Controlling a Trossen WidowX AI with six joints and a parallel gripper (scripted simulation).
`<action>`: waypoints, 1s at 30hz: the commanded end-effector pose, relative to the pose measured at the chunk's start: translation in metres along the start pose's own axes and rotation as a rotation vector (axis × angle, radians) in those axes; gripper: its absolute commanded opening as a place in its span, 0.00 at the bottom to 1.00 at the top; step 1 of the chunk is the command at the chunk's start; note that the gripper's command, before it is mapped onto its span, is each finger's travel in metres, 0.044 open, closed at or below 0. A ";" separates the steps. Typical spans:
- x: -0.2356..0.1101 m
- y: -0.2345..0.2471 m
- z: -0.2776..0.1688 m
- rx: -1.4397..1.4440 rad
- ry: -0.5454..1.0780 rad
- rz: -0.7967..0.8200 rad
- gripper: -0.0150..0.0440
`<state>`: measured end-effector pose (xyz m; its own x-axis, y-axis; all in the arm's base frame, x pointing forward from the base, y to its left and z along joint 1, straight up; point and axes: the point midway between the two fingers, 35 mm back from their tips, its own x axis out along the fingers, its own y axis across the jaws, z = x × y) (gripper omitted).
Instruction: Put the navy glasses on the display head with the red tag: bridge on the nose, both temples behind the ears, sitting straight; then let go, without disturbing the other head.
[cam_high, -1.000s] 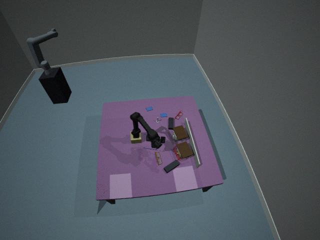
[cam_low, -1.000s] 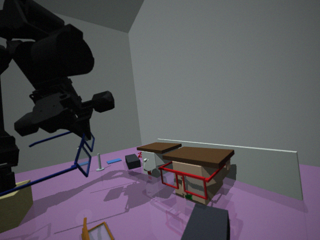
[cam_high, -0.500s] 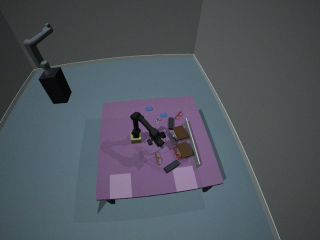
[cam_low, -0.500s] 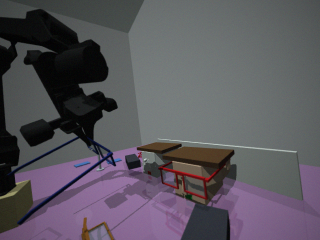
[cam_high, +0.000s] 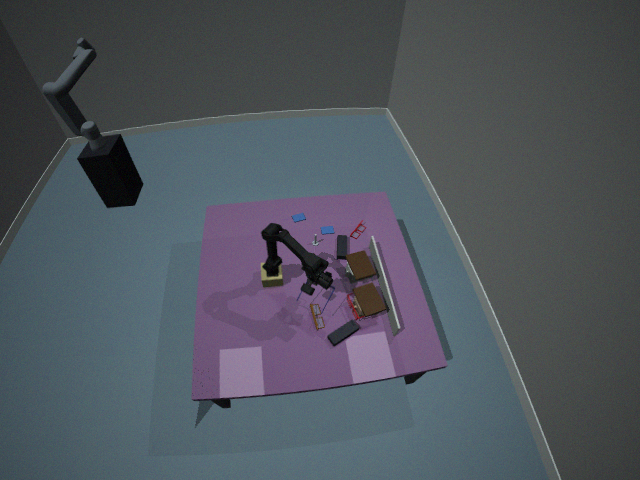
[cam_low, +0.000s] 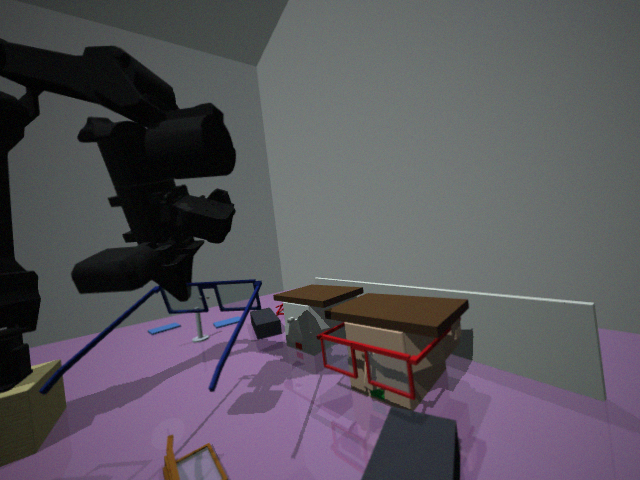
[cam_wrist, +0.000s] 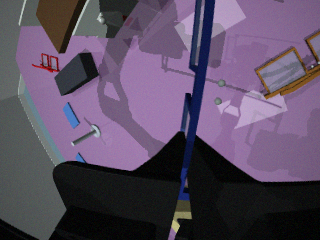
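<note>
My gripper (cam_low: 178, 294) (cam_wrist: 184, 138) (cam_high: 308, 288) is shut on the navy glasses (cam_low: 227, 282) (cam_wrist: 202, 27), gripping one lens rim. The glasses hang in the air above the purple table (cam_high: 232, 320), front frame up, both temples open and slanting down to the left. The head with the red tag (cam_low: 305, 330) (cam_high: 360, 265) is grey with a brown top and bare. It stands to the right of the gripper and farther back. The other head (cam_low: 398, 356) (cam_high: 370, 299) has a green tag and wears red glasses (cam_low: 367, 361).
Orange glasses (cam_high: 316, 315) (cam_low: 193, 462) (cam_wrist: 287, 70) lie below the arm. There are two dark cases (cam_high: 343, 331) (cam_high: 341, 246), spare red glasses (cam_high: 358, 229), two blue cloths (cam_high: 298, 217) (cam_high: 327, 229) and a small pin stand (cam_low: 199, 325). A white panel (cam_low: 465, 330) stands behind the heads.
</note>
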<state>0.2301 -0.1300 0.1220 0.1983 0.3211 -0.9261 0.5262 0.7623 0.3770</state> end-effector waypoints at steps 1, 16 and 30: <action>0.005 0.000 -0.001 -0.147 0.012 -0.026 0.25; 0.018 0.006 0.001 -0.765 0.066 -0.116 0.25; 0.029 0.011 0.003 -1.338 0.154 -0.183 0.25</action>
<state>0.2440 -0.1155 0.1021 0.0852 0.1642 -0.9827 -0.6007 0.7954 0.0808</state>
